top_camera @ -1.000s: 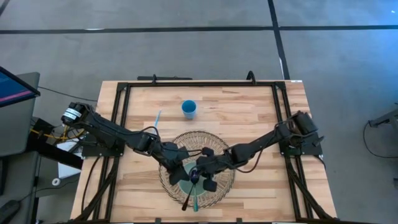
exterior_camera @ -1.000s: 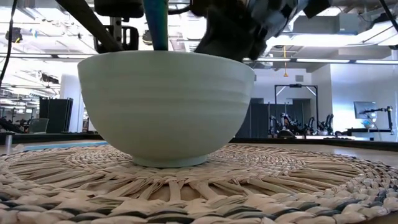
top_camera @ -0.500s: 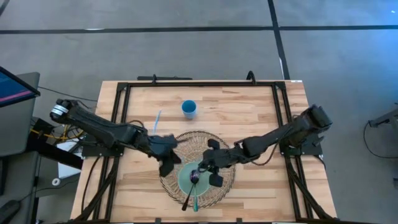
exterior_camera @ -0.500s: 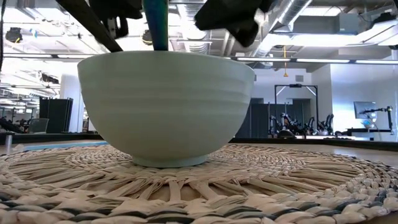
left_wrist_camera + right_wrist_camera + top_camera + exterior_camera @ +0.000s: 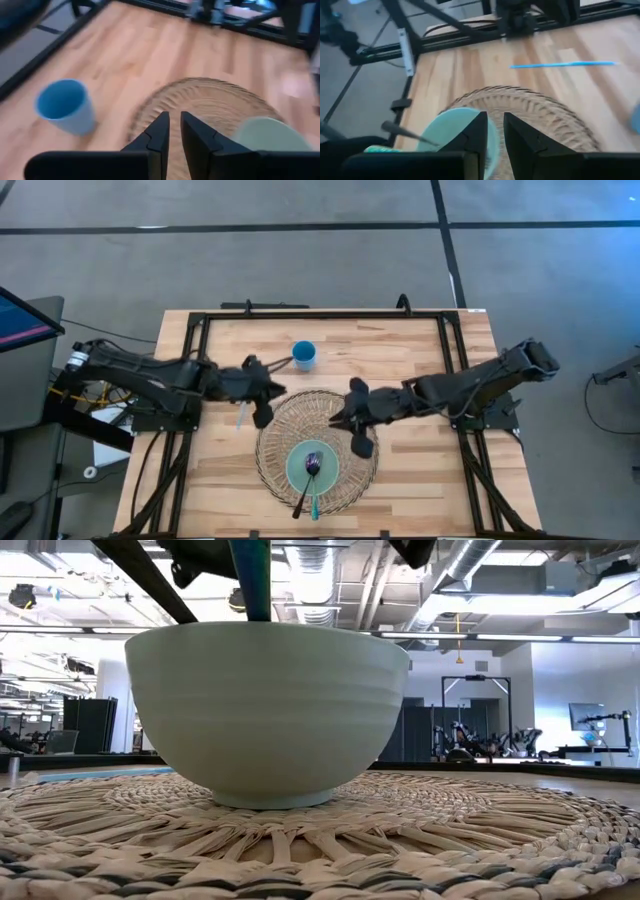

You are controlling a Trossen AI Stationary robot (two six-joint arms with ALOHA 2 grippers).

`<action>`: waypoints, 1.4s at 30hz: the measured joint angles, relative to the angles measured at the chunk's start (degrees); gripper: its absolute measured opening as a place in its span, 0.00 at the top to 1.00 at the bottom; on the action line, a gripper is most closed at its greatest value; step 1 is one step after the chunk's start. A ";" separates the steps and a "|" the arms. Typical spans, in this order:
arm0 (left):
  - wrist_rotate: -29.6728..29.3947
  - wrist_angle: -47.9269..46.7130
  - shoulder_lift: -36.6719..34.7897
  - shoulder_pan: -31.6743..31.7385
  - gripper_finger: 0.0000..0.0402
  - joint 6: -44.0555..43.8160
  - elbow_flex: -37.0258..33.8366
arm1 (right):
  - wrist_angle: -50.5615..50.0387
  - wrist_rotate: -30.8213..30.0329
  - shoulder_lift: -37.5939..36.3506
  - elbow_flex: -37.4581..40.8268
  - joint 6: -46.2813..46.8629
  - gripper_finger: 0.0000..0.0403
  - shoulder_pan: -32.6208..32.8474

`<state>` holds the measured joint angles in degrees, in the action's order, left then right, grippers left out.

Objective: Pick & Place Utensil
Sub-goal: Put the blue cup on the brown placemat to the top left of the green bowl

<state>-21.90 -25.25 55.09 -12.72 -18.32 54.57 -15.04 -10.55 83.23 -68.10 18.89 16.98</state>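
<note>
On the bench (image 5: pixel 400 350) there is one woven mat (image 5: pixel 350 415), and on it one pale green bowl (image 5: pixel 298 468). In the bowl stand two utensils (image 5: pixel 308 480). There is also one blue cup (image 5: pixel 304 356) and one thin blue straw (image 5: pixel 254 368). Two dark arms are there, each with one tool: left tool (image 5: pixel 262 390), right tool (image 5: pixel 352 420).

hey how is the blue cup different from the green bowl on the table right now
The blue cup is smaller and narrower than the pale green bowl, which is wide and fairly deep. The cup stands on the bare wooden table, while the bowl sits on the woven mat. The cup looks empty; the bowl holds two utensils whose handles stick out over its rim. Both stand upright, and neither gripper touches them.
</note>
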 joint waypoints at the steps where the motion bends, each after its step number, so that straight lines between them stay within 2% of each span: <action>1: 0.66 0.12 0.36 1.84 0.88 1.07 -0.02 | -0.54 0.03 -0.42 0.00 -0.27 0.86 -0.60; 7: 9.40 0.83 4.86 13.79 0.80 8.49 0.00 | -3.84 0.96 -1.93 0.00 -2.56 0.86 -3.36; 11: 12.06 3.62 9.89 20.44 0.73 14.39 -0.02 | -5.47 2.99 -2.08 0.00 -2.51 0.86 -4.96; 15: 17.00 8.30 16.07 24.19 0.67 22.73 -0.01 | -7.73 2.99 -4.48 -0.60 -2.59 0.86 -6.13; 19: 17.72 12.33 21.75 25.82 0.65 28.56 0.00 | -14.97 2.68 -9.10 -3.66 -2.83 0.86 -7.10; 21: 17.66 13.41 23.80 26.49 0.64 28.80 0.00 | -16.62 0.67 -12.16 -3.48 -2.84 0.86 -6.83; 24: 17.69 13.72 25.75 27.29 0.63 28.89 -0.02 | -15.55 -6.12 -17.13 1.93 -2.99 0.86 -5.11; 27: 17.76 14.12 26.37 28.22 0.62 29.24 -0.01 | -9.85 -9.48 -21.44 11.12 -1.77 0.86 -4.37; 31: 17.67 15.27 26.38 29.48 0.62 30.17 -0.01 | 5.86 -7.45 -26.31 22.89 -1.23 0.86 -5.15; 35: 17.73 15.15 26.38 29.65 0.64 30.15 -0.01 | 17.28 -6.47 -27.55 32.36 -0.89 0.86 -4.56; 39: 19.95 15.10 26.38 29.43 0.69 29.89 -0.01 | 24.81 -6.40 -27.68 38.47 1.63 0.86 -4.66; 42: 21.08 15.05 26.38 29.39 0.73 29.40 -0.01 | 24.79 -6.45 -27.71 39.36 3.72 0.86 -5.32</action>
<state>-0.82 -10.20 81.47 16.67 11.08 54.55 9.74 -16.99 55.52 -28.73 22.61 11.66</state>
